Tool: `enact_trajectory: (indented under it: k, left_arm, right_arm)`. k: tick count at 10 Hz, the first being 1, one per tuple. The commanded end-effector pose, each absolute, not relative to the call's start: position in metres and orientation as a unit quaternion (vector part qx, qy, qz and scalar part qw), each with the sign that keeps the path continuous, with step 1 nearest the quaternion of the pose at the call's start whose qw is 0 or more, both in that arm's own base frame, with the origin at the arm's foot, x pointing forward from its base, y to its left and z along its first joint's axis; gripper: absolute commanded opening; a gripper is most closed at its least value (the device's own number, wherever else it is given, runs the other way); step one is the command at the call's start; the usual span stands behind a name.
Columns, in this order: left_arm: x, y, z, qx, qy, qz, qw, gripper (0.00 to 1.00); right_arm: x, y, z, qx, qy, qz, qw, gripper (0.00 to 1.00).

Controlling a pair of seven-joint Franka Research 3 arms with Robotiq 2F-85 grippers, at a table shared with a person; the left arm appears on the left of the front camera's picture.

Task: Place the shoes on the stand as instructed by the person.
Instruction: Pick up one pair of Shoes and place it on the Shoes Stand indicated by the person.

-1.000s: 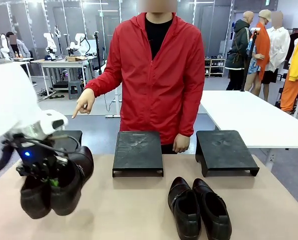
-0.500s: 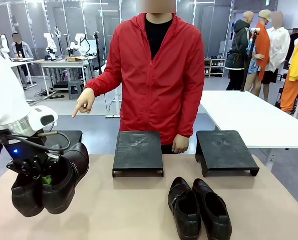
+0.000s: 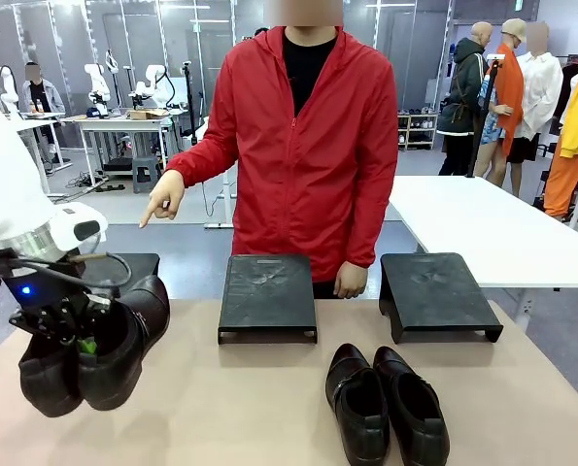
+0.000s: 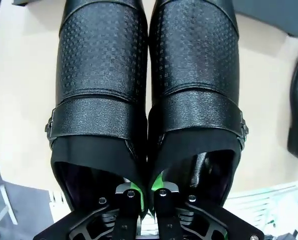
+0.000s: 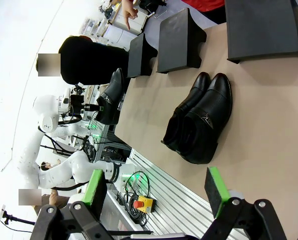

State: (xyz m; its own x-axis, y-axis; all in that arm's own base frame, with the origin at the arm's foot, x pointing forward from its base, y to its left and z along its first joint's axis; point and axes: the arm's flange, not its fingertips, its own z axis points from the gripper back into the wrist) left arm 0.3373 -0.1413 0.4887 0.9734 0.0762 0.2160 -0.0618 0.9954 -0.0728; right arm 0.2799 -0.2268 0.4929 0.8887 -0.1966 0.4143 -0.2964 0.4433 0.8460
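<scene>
My left gripper [image 3: 68, 337] is shut on a pair of glossy black shoes [image 3: 94, 357], holding them in the air above the table's left side. In the left wrist view its fingers [image 4: 161, 192] pinch the two inner walls of these shoes [image 4: 149, 90] together. A second pair of shoes [image 3: 386, 403] lies on the table at front right, also seen from the right wrist [image 5: 199, 117]. The person [image 3: 303, 146] in red points a finger [image 3: 160, 200] down toward the left stand [image 3: 133, 264]. My right gripper [image 5: 154, 182] hangs open, high above the table.
Three black stands line the far edge: the left one partly behind my left gripper, a middle stand [image 3: 267, 296] and a right stand [image 3: 436, 294]. The person's other hand [image 3: 351, 279] rests between the middle and right stands. A white table [image 3: 483, 223] stands behind.
My left arm has carried the held pair a little to the left and slightly upward. The person's pointing hand and the other shoes have stayed put.
</scene>
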Motion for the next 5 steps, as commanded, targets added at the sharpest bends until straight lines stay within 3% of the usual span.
enact_trajectory:
  k: [1, 5]
  left_arm:
    - [0.365, -0.11, 0.515, -0.025, -0.152, 0.046, 0.987, 0.07]
    - [0.438, -0.046, 0.53, -0.031, -0.213, 0.029, 0.976, 0.07]
  right_arm:
    - [0.281, -0.228, 0.495, 0.528, -0.242, 0.04, 0.813, 1.0]
    - [0.281, -0.228, 0.495, 0.528, -0.242, 0.04, 0.813, 1.0]
